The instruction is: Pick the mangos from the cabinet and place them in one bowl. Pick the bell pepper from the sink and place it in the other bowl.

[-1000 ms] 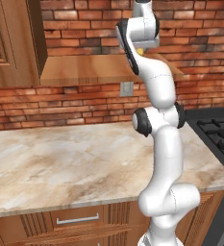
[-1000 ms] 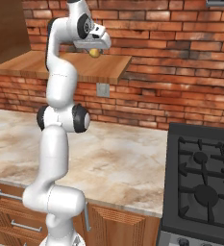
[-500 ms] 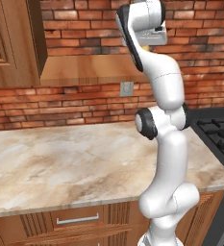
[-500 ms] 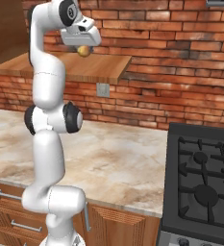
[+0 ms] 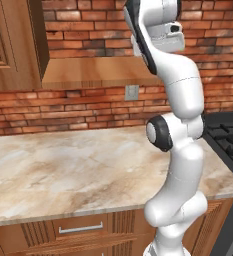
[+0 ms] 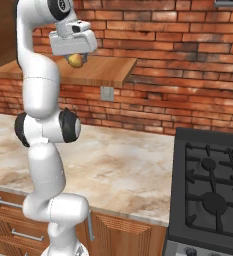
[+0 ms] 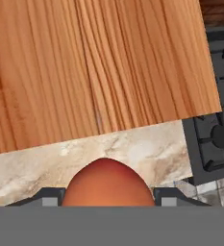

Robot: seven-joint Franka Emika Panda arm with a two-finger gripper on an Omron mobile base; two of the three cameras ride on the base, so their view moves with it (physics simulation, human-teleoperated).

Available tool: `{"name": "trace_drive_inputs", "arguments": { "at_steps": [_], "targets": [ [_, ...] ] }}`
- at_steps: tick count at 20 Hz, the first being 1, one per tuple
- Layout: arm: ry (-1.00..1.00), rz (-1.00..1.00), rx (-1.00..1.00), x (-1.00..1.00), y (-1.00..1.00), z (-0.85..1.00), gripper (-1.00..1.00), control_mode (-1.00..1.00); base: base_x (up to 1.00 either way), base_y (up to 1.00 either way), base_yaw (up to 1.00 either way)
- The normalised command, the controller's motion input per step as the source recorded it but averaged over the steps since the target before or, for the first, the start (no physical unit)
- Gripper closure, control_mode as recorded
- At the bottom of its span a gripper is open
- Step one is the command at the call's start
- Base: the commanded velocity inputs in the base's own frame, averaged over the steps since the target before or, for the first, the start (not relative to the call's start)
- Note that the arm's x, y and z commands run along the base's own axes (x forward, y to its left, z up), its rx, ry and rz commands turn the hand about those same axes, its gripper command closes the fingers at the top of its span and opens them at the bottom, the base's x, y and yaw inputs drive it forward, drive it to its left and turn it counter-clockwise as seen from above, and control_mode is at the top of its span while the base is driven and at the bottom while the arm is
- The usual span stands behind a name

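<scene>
One mango (image 6: 76,60) clamped in end effector (image 6: 77,59) just in front of shelf (image 6: 100,70); we keep grip firm, carry smoothly to bowl.

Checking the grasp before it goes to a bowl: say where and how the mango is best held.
Keep the hold it has now: the gripper is shut on the mango across its rounded middle, one finger on each flank, coming from the blunt end. The fruit is oval and smooth, so its widest girth probably slips least. It hangs just in front of the cabinet shelf board.
</scene>
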Motion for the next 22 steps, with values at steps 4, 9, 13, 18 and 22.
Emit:
{"name": "trace_drive_inputs", "arguments": {
  "at_steps": [4,9,13,18,22],
  "targets": [
    [0.07,0.04,0.16,-1.0,-0.26,-0.09,1.0,-1.0,0.0,0.0,0.0],
    [0.0,0.02,0.21,-1.0,-0.33,-0.07,1.0,-1.0,0.0,0.0,0.0],
    [0.0,0.02,0.14,-1.0,-0.15,-0.19,1.0,-1.0,0.0,0.0,0.0],
    [-0.04,0.05,0.03,-1.0,-0.03,-0.46,1.0,-1.0,0.0,0.0,0.0],
    [-0.07,0.06,0.0,-1.0,0.0,-0.51,1.0,-1.0,0.0,0.0,0.0]
  ]
}}
